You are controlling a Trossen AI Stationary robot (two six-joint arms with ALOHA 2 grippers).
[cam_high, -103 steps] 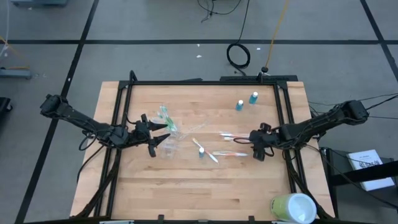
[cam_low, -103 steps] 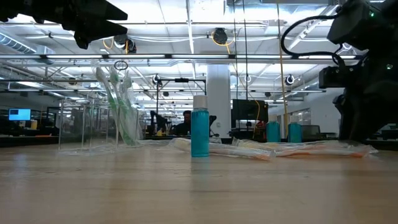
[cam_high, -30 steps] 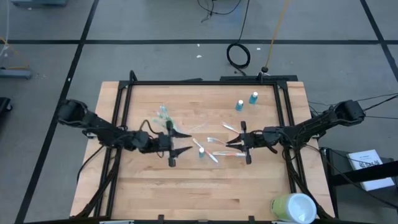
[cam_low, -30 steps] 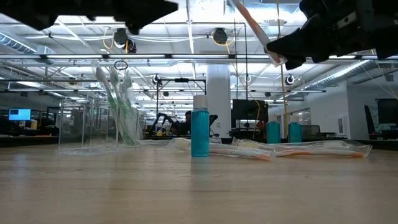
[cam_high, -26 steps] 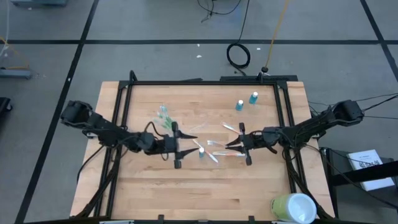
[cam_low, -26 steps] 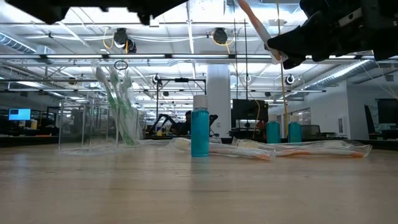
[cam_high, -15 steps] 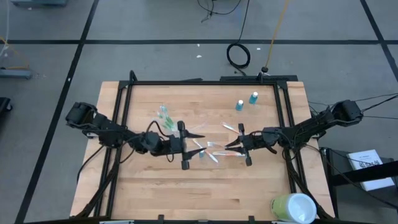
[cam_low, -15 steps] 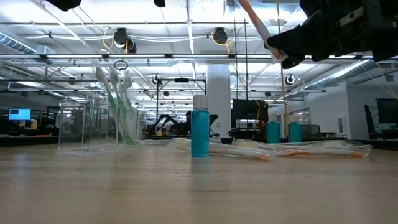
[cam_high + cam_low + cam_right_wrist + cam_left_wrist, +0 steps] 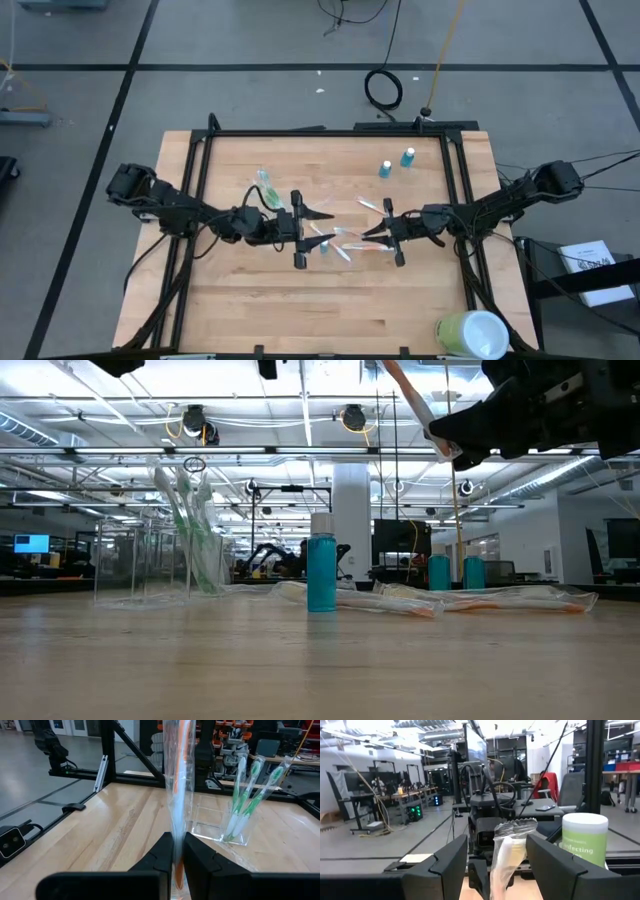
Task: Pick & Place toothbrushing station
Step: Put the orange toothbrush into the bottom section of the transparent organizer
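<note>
The wrapped toothbrush (image 9: pixel 177 785) stands clamped between the right gripper's (image 9: pixel 383 229) closed fingers, held above the middle of the table (image 9: pixel 250 310). The right wrist view shows it best: an orange-and-white handle in clear wrap rising straight from the pinched jaws. The low view catches only its lower part (image 9: pixel 410 400) slanting up from the gripper (image 9: pixel 455 445), clear of the wood. The left wrist view sees the crimped end of the wrap (image 9: pixel 515 827) head-on, between the left gripper's own wide-apart fingers (image 9: pixel 445 860).

From above, the left gripper (image 9: pixel 312 232) faces the right one across a small gap, jaws spread and holding nothing. A blue tube (image 9: pixel 323 246) stands just beside it; the low view shows this tube (image 9: pixel 321 572) upright with a white cap. More wrapped brushes (image 9: pixel 350 250) lie flat between the grippers, and in the low view they stretch along the table behind the tube (image 9: pixel 480 600).

The clear cup (image 9: pixel 265 195) sits behind the left gripper, with green-and-white brushes leaning in it. The right wrist view shows the cup (image 9: pixel 220 827) upright and three brushes (image 9: pixel 250 790) in it. Two other tubes (image 9: pixel 396 163) stand together near the far edge, well apart from the rest.

A large green cup (image 9: pixel 470 335) sits at the table's near right corner; the left wrist view shows it (image 9: pixel 584 840) beside the right arm.
</note>
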